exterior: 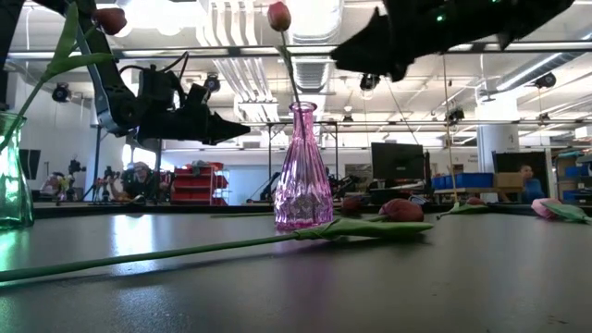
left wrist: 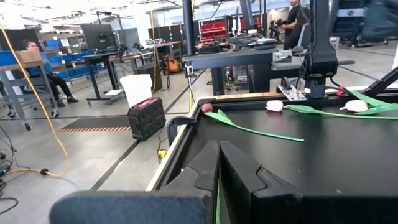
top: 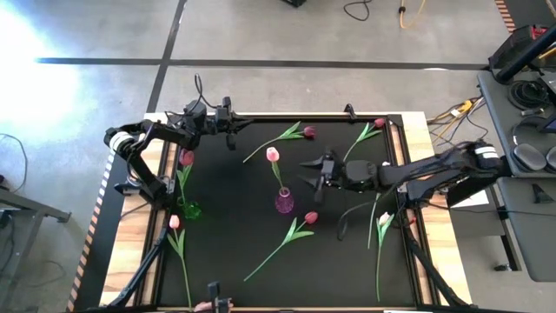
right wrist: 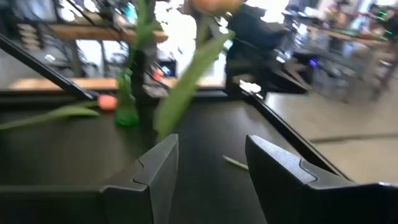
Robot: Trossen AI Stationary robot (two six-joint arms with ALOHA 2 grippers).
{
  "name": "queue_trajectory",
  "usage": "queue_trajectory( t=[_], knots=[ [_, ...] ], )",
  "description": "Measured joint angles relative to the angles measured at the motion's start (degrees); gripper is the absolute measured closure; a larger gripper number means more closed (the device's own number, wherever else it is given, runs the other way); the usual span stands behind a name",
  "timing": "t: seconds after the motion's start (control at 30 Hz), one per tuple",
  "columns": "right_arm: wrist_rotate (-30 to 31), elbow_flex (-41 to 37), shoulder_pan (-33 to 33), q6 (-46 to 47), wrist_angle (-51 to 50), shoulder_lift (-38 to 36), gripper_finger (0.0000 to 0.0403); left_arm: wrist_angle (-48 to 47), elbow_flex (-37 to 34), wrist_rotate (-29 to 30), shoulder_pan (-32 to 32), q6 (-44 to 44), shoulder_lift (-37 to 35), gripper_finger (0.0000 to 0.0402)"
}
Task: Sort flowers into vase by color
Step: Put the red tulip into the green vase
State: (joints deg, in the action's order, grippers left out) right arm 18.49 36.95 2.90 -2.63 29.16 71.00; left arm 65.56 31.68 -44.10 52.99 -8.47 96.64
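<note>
From my screen, starting at the left, the left gripper (top: pixel 233 139) sits near the table's far-left corner with its fingers pressed together and nothing between them. Just beside that arm the green vase (top: pixel 190 209) holds one dark red tulip (top: pixel 187 158), and another flower (top: pixel 175 223) lies near it. In the middle the pink vase (top: pixel 284 203) carries a pale pink tulip (top: pixel 273 155). The right gripper (top: pixel 313 171) hovers just right of that vase, fingers spread and empty; I think the blurred stem in its wrist view is the one standing in the vase. The next loose tulip (top: pixel 311 217) lies just below and beside the pink vase, head toward my right arm, stem (top: pixel 274 250) running diagonally away toward the table's near-left. The right arm is clearly nearer
</note>
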Motion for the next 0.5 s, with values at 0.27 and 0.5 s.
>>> queue_trajectory(
  t=[0.27,0.5],
  knots=[
    [18.48,0.03,-1.48,19.39,-37.83,-15.21,0.0246,-0.13,0.0,0.0,0.0,0.02,0.0,0.0402],
    [20.5,-0.18,-10.42,45.42,-66.62,-22.59,0.0286,-0.46,0.0,0.0,0.0,0.02,0.0,0.0402]
  ],
)
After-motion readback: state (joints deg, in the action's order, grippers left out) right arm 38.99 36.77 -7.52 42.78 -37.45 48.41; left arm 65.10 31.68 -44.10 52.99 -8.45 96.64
